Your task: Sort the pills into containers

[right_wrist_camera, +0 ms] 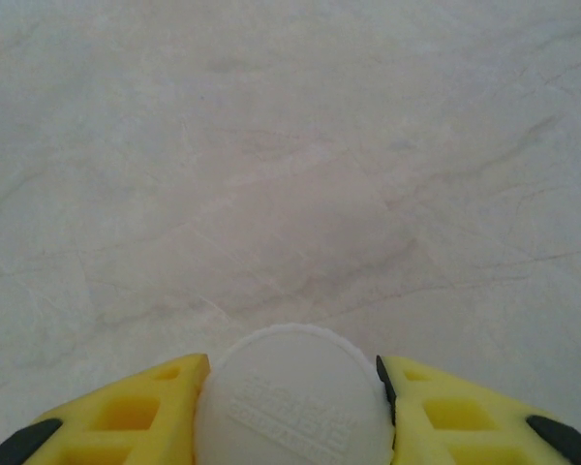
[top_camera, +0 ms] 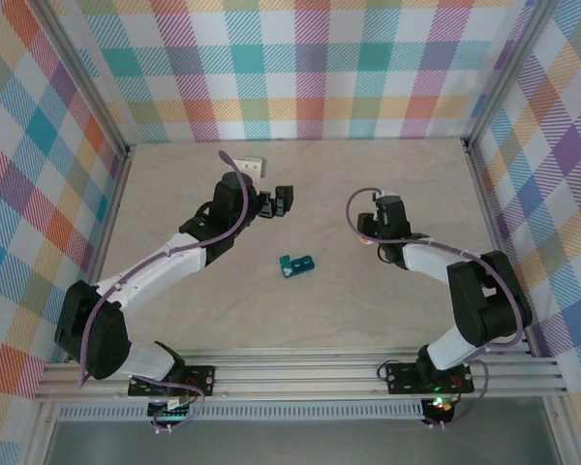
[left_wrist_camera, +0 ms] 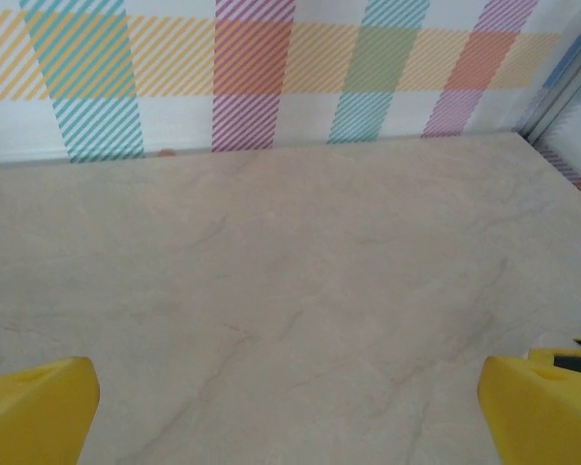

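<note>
One teal strip of containers (top_camera: pixel 296 264) — one white bottle (right_wrist_camera: pixel 295 407) in right tool (right_wrist_camera: pixel 290 373)

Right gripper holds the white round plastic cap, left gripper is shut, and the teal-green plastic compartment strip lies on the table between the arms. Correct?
No: the left gripper is wide open, per the left wrist view. The right gripper does hold the white round plastic cap; the teal-green compartment strip lies between the arms.

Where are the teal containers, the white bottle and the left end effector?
teal containers (top_camera: pixel 296 264), top external view, middle of the strip.
white bottle (right_wrist_camera: pixel 292 402), right wrist view, centre of its round cap.
left end effector (left_wrist_camera: pixel 289 407), left wrist view, gap midway between its open yellow fingertips.
</note>
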